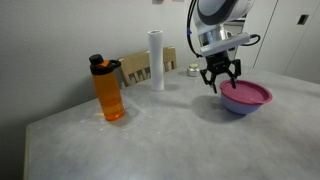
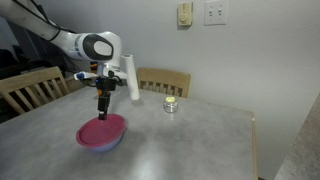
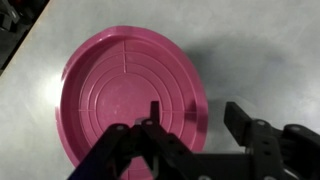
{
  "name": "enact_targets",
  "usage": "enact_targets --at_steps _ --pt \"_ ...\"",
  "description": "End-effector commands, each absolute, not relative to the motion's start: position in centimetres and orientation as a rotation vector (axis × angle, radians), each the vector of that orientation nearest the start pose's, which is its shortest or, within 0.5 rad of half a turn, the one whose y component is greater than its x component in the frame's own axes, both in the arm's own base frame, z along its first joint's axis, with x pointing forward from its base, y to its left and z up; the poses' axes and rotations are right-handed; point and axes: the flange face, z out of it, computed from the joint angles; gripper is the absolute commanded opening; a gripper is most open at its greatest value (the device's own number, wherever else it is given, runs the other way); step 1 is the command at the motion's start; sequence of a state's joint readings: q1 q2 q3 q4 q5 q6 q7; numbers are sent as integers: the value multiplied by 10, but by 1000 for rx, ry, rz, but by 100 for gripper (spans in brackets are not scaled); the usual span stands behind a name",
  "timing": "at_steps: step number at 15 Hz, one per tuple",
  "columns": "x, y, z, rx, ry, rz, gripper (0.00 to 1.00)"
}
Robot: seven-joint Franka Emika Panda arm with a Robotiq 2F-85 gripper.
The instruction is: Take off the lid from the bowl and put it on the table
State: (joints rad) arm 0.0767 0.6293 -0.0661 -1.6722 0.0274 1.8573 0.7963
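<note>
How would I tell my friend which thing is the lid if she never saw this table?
Find the big grey table and look below the robot's pincer, where a small blue bowl sits. The lid is the flat round pink disc covering that bowl. Nothing else is pink: the bottle is tall and orange, and the upright tube is white.
</note>
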Motion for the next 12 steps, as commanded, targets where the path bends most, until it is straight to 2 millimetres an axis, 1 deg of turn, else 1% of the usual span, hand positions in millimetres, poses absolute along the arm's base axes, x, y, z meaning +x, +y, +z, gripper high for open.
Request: enact_targets --at_steps 1,2,3,4,6,7,9,12 --pt "634 15 206 -3002 1219 693 39" --pt "634 16 205 -3004 1215 694 44" --pt "635 16 204 -3006 1212 694 42" --pt "635 16 204 -3006 1211 692 24" --pt "635 16 205 -3006 1207 688 11" --pt "635 16 205 -3007 1204 688 2" --pt "635 16 206 -3007 1199 685 0" --pt "635 16 208 -3006 1187 682 3"
